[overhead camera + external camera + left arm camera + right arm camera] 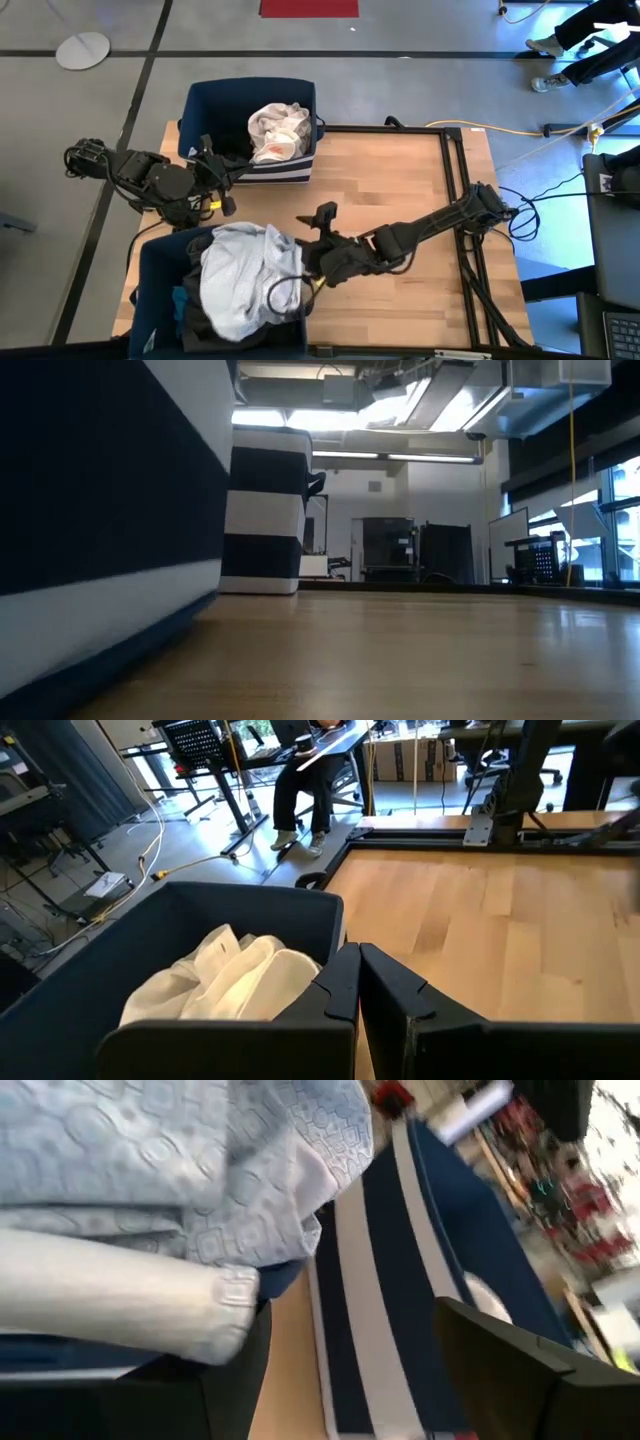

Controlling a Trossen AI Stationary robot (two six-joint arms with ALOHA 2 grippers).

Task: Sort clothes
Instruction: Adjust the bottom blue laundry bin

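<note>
The near bin [150, 300] is heaped with a pale grey-white garment [235, 280] over darker clothes, its edge draped over the rim. The right gripper [300, 262], fingers spread, appears to hold nothing. The left gripper [222, 170] waits closed. The overhang could be snagged and dragged out
</note>
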